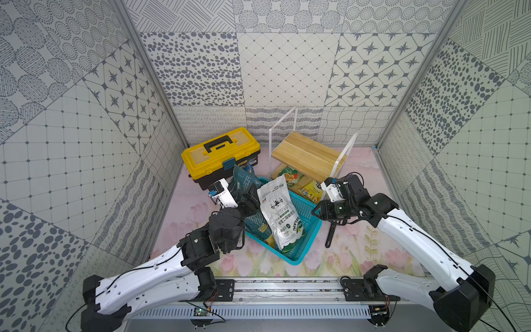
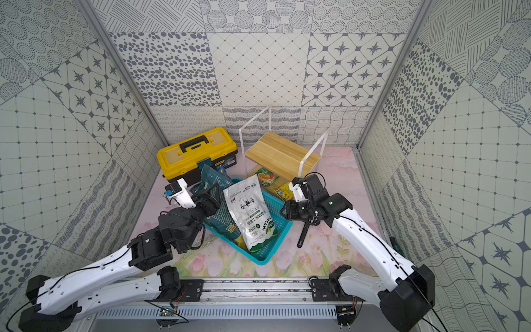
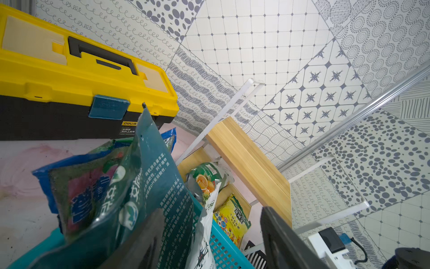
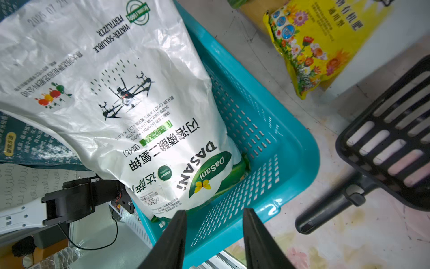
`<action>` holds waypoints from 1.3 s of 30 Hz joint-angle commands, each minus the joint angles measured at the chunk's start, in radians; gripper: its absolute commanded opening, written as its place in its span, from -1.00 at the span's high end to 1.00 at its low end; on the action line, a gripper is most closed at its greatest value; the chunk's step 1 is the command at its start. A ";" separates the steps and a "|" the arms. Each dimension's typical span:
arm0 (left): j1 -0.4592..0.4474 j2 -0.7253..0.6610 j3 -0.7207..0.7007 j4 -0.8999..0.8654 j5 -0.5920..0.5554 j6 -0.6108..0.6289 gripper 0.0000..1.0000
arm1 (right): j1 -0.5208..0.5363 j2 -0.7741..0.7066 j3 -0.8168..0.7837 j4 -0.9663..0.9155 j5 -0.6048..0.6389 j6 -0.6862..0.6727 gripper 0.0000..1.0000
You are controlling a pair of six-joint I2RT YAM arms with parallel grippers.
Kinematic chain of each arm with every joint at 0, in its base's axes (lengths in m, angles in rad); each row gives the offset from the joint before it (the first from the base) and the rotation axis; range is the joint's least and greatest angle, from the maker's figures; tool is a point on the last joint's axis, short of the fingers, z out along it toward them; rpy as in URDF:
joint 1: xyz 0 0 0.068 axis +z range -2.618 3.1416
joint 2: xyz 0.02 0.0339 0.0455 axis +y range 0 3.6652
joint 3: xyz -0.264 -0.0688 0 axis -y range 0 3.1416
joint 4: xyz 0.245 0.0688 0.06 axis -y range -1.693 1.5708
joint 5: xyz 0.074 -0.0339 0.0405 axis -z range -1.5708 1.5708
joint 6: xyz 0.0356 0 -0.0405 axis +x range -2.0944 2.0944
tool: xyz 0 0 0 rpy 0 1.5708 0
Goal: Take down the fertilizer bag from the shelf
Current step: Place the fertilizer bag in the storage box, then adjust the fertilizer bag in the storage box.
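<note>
The fertilizer bag [image 1: 277, 214], white with a drone printed on it, is off the shelf [image 1: 307, 155]. It lies tilted in the teal basket [image 1: 307, 227] at the middle of both top views, leaning on a dark green bag [image 1: 244, 181]. Its long axis runs from upper centre toward the lower right. The sealed end pokes over the basket's far rim toward the shelf, and the fat end sits down in the near corner.

The bag lies between the two arms. The right gripper [image 4: 215, 210] is just right of the basket's right rim, fingers parted with nothing between them. The left gripper [image 3: 210, 210] is at the bag's upper left, spread wide and holding nothing (one finger may brush the dark green bag; I cannot tell).

Judged from this, the white bag is already down. An orange-print packet [image 1: 290, 176] and a yellow packet [image 1: 311, 189] lie on the shelf's lower board, right of centre, and the right arm is the nearer one to them.

The top plank hides most of that lower board. In the top views the left gripper's fingers are hidden behind its own wrist. Something green and yellow shows under the white bag's base, but not enough to name it.
</note>
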 commanded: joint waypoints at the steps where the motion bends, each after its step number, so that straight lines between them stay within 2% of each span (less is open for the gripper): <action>1: 0.080 0.036 0.129 -0.150 0.259 0.137 -0.53 | 0.063 0.069 0.048 0.010 0.014 -0.041 0.06; 5: 0.112 0.162 0.275 -0.315 0.395 0.117 -0.56 | 0.139 0.131 0.083 -0.011 0.024 -0.073 0.08; 9: 0.149 0.264 0.360 -0.455 0.437 0.079 -0.56 | 0.183 0.154 0.091 -0.048 0.063 -0.099 0.12; 14: 0.272 0.368 0.407 -0.566 0.631 0.012 -0.59 | 0.203 0.156 0.068 -0.054 0.105 -0.104 0.12; 18: 0.311 0.436 0.433 -0.590 0.665 0.054 -0.57 | 0.204 0.163 0.065 -0.054 0.124 -0.111 0.12; 22: 0.355 0.545 0.516 -0.653 0.750 0.109 -0.52 | 0.201 0.174 0.069 -0.054 0.142 -0.116 0.12; 29: 0.367 0.646 0.602 -0.675 0.872 0.181 -0.16 | 0.189 0.186 0.073 -0.052 0.159 -0.115 0.12; 33: 0.370 0.682 0.627 -0.702 0.938 0.204 0.13 | 0.166 0.183 0.065 -0.052 0.166 -0.105 0.13; 35: 0.370 0.694 0.632 -0.712 0.956 0.213 0.56 | 0.155 0.178 0.062 -0.052 0.166 -0.101 0.12; 36: 0.371 0.699 0.634 -0.716 0.957 0.215 0.94 | 0.149 0.173 0.062 -0.053 0.165 -0.101 0.13; 37: 0.369 0.699 0.636 -0.715 0.950 0.213 1.00 | 0.143 0.167 0.062 -0.053 0.166 -0.101 0.12; 39: 0.371 0.690 0.634 -0.696 0.936 0.208 1.00 | 0.133 0.158 0.065 -0.053 0.170 -0.101 0.13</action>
